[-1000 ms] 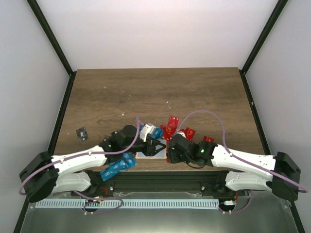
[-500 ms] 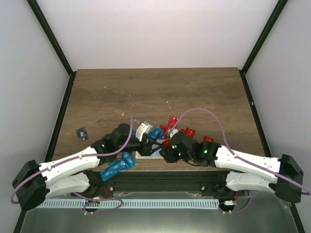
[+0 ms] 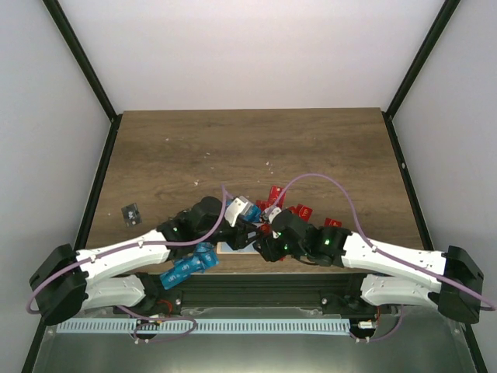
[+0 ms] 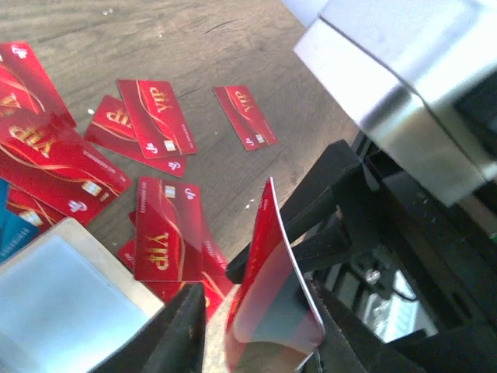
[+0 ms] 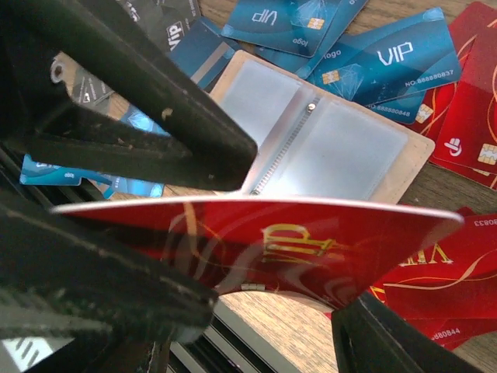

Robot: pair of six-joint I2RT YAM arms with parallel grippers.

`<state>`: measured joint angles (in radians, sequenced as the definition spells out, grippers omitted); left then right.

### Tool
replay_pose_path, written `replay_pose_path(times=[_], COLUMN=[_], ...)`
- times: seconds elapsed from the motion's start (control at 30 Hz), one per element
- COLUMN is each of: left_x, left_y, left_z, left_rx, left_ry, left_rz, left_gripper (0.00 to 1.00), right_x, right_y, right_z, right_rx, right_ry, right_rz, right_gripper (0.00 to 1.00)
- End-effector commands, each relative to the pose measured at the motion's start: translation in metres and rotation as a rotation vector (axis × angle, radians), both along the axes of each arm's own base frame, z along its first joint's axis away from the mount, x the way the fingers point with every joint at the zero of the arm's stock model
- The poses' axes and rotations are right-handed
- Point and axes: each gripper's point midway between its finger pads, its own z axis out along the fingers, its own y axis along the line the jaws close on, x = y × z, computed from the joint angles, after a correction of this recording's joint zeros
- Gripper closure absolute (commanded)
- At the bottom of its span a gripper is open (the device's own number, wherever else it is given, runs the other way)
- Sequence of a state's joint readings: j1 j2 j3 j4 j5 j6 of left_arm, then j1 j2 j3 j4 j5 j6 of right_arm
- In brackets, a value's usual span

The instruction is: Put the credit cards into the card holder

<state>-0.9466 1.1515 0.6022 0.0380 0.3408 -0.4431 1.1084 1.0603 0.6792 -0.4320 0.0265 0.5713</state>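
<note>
From above, red cards (image 3: 276,194) are seen strewn by the near edge of the table (image 3: 233,148), open wood behind them; a black card (image 3: 132,212) lies apart at the left. In the left wrist view, "VIP" is read on them, and one upright card (image 4: 268,256) stands between the fingers of the half-open left claw (image 4: 268,330); a pinch cannot be confirmed. In the right wrist view, it is gripped, bowed, by the right claw (image 5: 276,307) above the opened card holder (image 5: 349,151), bordered by blue cards (image 5: 388,58) marked "VIP".

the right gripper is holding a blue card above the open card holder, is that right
Not quite: the card is red, not blue. The right wrist view shows the right gripper holding it above the open card holder.
</note>
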Motion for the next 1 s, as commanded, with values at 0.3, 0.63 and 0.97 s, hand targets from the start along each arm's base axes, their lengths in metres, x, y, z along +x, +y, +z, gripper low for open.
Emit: replay_pose_path(times=[0.3, 0.63, 0.97], left_x=[0.015, 0.020, -0.005], left_y=[-0.003, 0.029, 0.021], left_z=[0.026, 0.046, 0.078], left_rx=[-0.079, -0.175, -0.329], left_ry=[-0.063, -0.022, 0.014], left_rz=[0.075, 0.023, -0.134], left_gripper=[0.96, 0.96, 0.96], right_x=[0.024, 0.013, -0.007], right_y=[0.000, -0.008, -0.014], right_z=[0.028, 0.071, 0.114], right_rx=[0.036, 0.408, 0.616], right_ry=[-0.066, -0.121, -0.214], right_rz=[-0.106, 0.040, 0.180], right_gripper=[0.05, 0.05, 0.16])
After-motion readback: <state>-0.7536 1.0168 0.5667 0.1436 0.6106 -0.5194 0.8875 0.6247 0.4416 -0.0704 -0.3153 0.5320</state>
